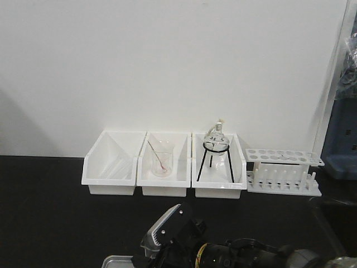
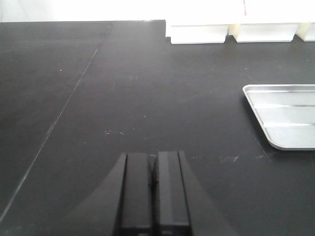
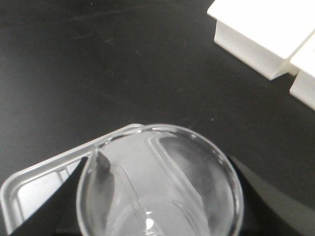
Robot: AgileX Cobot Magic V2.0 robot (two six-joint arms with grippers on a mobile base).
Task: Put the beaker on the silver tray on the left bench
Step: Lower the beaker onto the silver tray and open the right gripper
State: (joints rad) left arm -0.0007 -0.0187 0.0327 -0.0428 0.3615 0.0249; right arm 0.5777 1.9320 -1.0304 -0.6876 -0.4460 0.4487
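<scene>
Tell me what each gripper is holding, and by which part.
The right gripper holds the beaker, one finger on each side of its wall below the rim, over the silver tray. The left gripper is shut on nothing.

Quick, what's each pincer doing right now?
The left pincer is closed and empty.
The right pincer is closed on the beaker.
</scene>
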